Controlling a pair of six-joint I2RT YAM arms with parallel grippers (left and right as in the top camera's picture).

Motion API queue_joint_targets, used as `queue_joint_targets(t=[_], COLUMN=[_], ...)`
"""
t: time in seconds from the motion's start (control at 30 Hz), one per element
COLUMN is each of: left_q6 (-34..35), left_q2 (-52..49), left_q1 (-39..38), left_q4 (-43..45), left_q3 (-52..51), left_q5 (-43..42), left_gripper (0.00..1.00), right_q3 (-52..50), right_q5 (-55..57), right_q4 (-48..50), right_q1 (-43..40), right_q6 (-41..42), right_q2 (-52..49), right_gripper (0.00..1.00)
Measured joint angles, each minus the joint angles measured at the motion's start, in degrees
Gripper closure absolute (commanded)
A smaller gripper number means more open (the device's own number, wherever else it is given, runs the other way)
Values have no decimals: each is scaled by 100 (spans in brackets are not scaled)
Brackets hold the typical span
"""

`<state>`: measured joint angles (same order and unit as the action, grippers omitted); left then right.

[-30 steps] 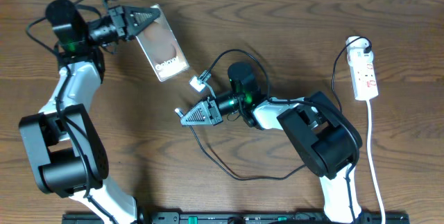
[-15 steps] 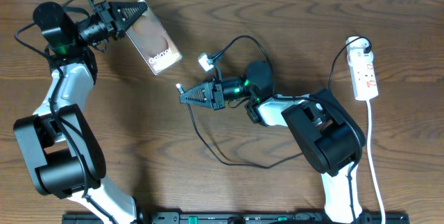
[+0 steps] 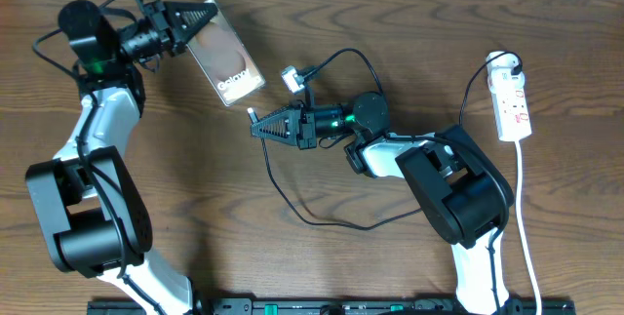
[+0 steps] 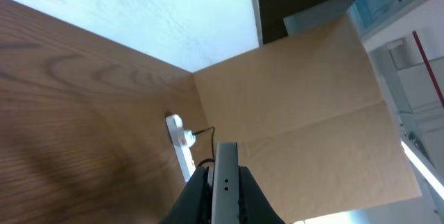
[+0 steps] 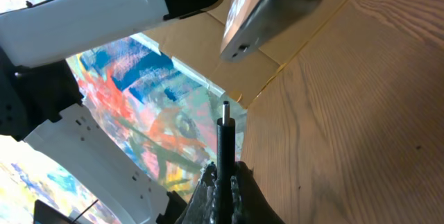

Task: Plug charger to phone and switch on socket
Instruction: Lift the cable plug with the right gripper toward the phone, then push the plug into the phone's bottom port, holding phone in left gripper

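My left gripper (image 3: 200, 19) is shut on the top end of the phone (image 3: 227, 59), which is held above the table with its "Galaxy" end pointing lower right. In the left wrist view the phone's thin edge (image 4: 225, 175) stands between the jaws. My right gripper (image 3: 265, 126) is shut on the charger's black connector (image 5: 225, 137), its metal tip (image 3: 251, 114) pointing at the phone's lower end (image 5: 267, 9), a short gap apart. The charger's cable (image 3: 322, 219) loops over the table. The white socket (image 3: 511, 102) lies at the far right, also in the left wrist view (image 4: 182, 148).
The socket's white cord (image 3: 525, 227) runs down the right edge of the table. Cardboard walls stand at the table's left and right ends. The right arm's body (image 3: 458, 193) lies between the cable loop and the socket.
The left gripper has kept the phone nearly in place. The right gripper has moved up with the connector, and the tip is now closer to the phone's lower end.
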<state>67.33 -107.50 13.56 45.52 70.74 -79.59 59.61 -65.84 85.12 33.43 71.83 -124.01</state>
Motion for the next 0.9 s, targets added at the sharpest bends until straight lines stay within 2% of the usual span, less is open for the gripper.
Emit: queue_joint_targets(t=[0.9], left_q6=[-4], left_q2=[0], left_q1=[-229], left_q4=[59], left_q3=[0], left_q5=[-229], left_gripper=[93], right_q3=[0], right_q5=[-39], right_q4=[188], right_q1=[-214], right_q6=[127], right_q2=[0], right_gripper=[99])
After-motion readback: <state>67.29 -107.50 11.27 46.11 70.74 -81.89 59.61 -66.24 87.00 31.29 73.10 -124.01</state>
